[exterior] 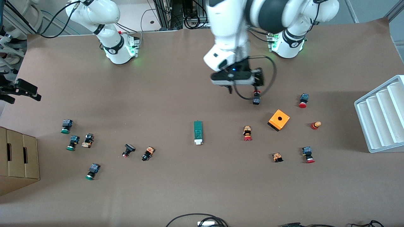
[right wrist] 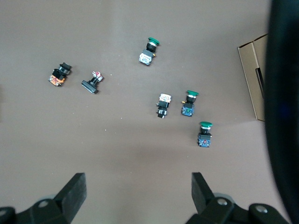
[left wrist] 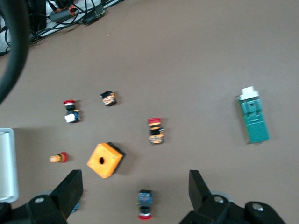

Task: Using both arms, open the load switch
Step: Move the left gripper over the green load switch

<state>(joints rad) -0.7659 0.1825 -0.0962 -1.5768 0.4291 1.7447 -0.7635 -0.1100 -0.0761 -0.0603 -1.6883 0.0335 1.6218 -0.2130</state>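
Note:
The load switch (exterior: 198,132), a slim green bar with a white block at the end nearer the front camera, lies flat near the table's middle; it also shows in the left wrist view (left wrist: 252,116). My left gripper (exterior: 243,85) hangs open in the air over a red-capped push button (left wrist: 145,204), well apart from the switch and toward the left arm's end. Its fingers (left wrist: 70,186) hold nothing. My right gripper (right wrist: 138,191) is open and empty, high over the right arm's end of the table (exterior: 28,91), above bare brown paper near green-capped buttons (right wrist: 190,102).
An orange square box with a hole (exterior: 279,119) and several red-capped buttons (exterior: 247,133) lie toward the left arm's end. A white stepped tray (exterior: 378,119) stands at that end, a cardboard box (exterior: 19,157) at the other. Cables (exterior: 202,220) lie at the front edge.

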